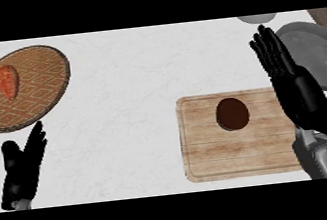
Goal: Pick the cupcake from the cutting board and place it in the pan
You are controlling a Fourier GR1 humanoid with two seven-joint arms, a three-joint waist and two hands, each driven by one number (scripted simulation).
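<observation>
Cupcake [232, 113] on cutting board [236, 137], right robot hand [284, 66] open with straight fingers beside pan [316, 55], left robot hand [22, 164] open, empty, at lower left of counter [135, 95]

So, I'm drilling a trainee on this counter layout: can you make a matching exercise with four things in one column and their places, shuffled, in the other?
Things:
1. dark brown cupcake
2. orange-red food piece
3. grey round pan
4. black left hand

Places:
A. at the view's right edge, behind the black right hand
B. on the pale wooden cutting board
C. open, fingers up, at the lower left
D. on the brown patterned round plate

Pairs: 1-B, 2-D, 3-A, 4-C
</observation>
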